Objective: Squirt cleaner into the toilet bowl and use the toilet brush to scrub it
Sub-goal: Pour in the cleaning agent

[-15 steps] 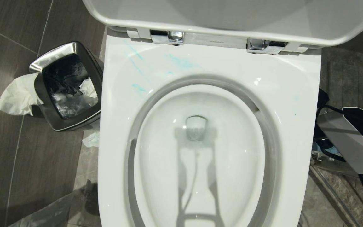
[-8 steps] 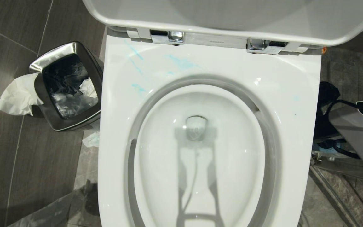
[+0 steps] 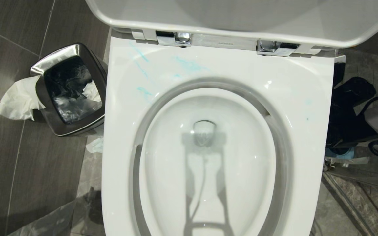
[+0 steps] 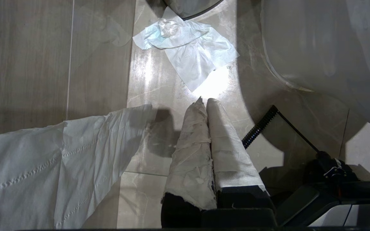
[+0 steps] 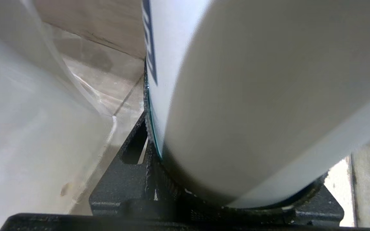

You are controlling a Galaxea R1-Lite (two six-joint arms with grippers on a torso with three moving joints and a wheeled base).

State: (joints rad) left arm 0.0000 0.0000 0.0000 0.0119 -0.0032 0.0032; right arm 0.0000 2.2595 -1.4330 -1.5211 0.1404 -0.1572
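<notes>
My right gripper (image 5: 223, 179) — jaws clamped around a white bottle (image 5: 255, 96) — had retreated right of the toilet bowl (image 3: 123, 131). Its dark blue lettering was unreadable; my left gripper (image 4: 206, 104) was closed.

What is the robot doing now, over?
Right gripper shut on a white bottle, beside the toilet bowl. Left gripper shut, parked over the floor. Turquoise cleaner streaks the rim. Nothing in the way.

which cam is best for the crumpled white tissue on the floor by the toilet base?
Left wrist view: the crumpled white tissue lies whole and unobstructed on the pale floor tile, ahead of the shut left tool. In the head view only a small scrap shows between the steel waste bin and the white ceramic toilet bowl. The right wrist view misses it.
</notes>
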